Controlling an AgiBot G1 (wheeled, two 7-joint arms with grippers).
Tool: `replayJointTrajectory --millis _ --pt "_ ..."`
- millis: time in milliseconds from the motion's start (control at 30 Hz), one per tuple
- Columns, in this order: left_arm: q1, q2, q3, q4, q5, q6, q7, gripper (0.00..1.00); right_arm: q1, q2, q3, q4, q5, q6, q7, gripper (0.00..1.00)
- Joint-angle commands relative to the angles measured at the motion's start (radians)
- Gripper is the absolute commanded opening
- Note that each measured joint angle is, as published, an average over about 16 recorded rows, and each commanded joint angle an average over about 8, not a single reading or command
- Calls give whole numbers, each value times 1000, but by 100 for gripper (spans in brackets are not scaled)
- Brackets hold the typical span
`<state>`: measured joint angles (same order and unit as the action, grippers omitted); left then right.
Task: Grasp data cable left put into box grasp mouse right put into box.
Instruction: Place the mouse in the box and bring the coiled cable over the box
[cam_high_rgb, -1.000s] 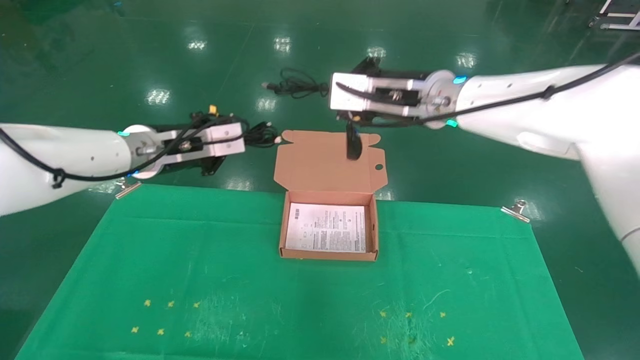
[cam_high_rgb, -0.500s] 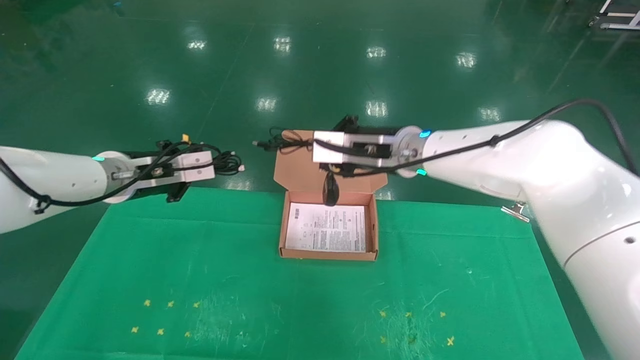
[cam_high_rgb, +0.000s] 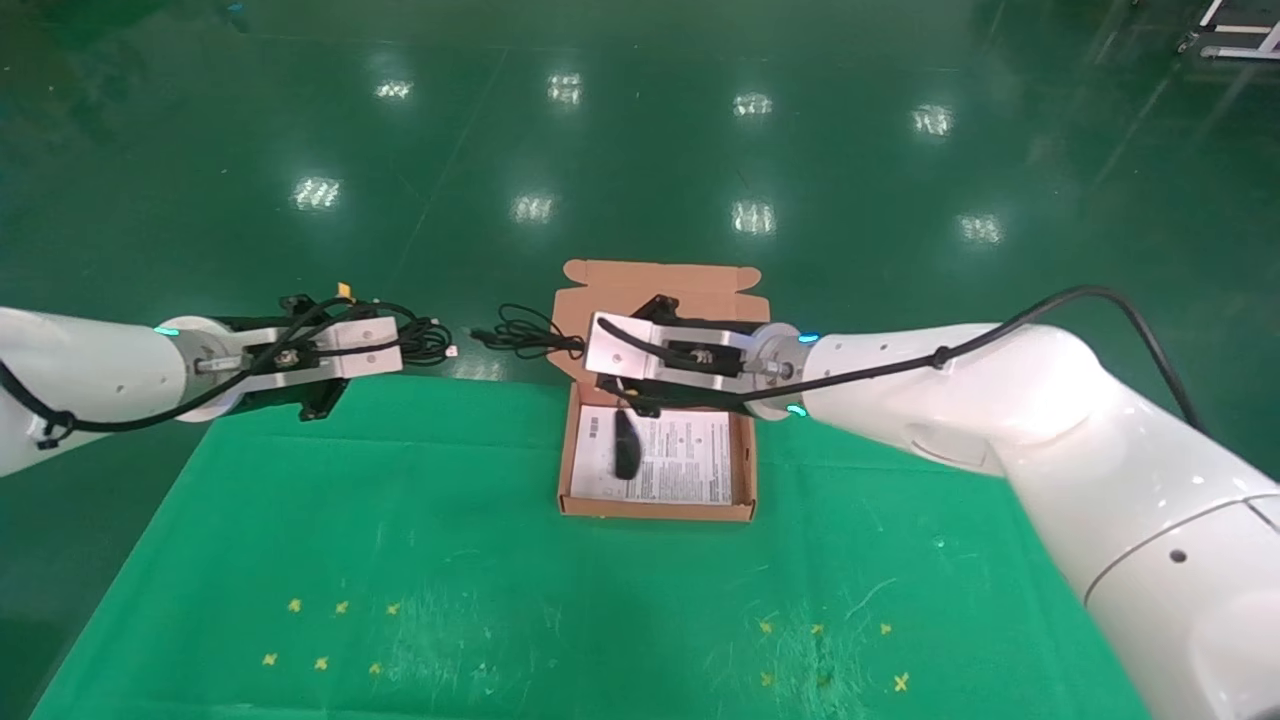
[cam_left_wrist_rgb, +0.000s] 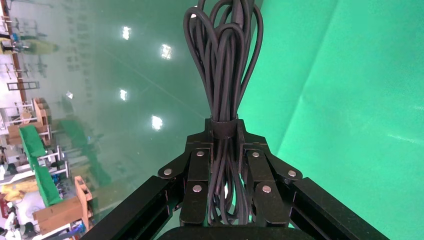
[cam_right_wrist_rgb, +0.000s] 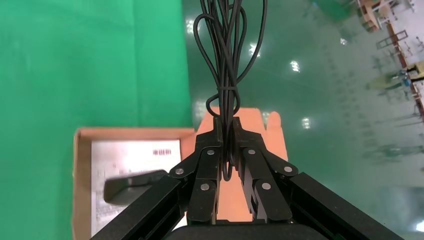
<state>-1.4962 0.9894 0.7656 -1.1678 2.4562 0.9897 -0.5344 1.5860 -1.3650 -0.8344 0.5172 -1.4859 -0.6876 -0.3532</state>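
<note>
Hanging above the box (cam_high_rgb: 742, 470), the mouse (cam_high_rgb: 625, 446), right pincer (cam_right_wrist_rgb: 226, 131) clamping its cord, left pincer (cam_left_wrist_rgb: 223, 134) gripping the data cable (cam_left_wrist_rgb: 223, 60)

- Glossy dark green floor (cam_high_rgb: 640, 130) fills the far area, carrying rows of white ceiling-light reflections (cam_high_rgb: 564, 88).
- Bright green cloth (cam_high_rgb: 600, 600) covers the near work surface, marked with small yellow crosses (cam_high_rgb: 320, 662).
- Silver metal clip (cam_high_rgb: 1030, 421) holds the cloth's far right corner.
- White wheeled frame (cam_high_rgb: 1235, 35) stands at the far right.
</note>
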Motion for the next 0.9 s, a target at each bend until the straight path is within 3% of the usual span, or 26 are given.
replayJointTrajectory --millis 33,367,400,633,667,900 --pt "2 -1 0 -6 3 2 -5 0 -10 0 -14 -1 34 9 12 0" --pt "3 -2 0 -11 7 5 -10 0 -11 -1 -120 -101 82 42 104 0" --pt "3 -2 0 -11 7 5 -10 0 -10 -1 -129 -107 85 44 113 5" --pt "4 -2 0 -13 8 5 -10 0 -8 6 -169 -116 104 52 144 92" --pt "5 -2 1 -14 10 4 -9 0 -9 9 -172 -113 107 53 146 99" --pt "18 17 10 -18 31 -3 -18 0 -15 29 -192 -81 109 58 166 100"
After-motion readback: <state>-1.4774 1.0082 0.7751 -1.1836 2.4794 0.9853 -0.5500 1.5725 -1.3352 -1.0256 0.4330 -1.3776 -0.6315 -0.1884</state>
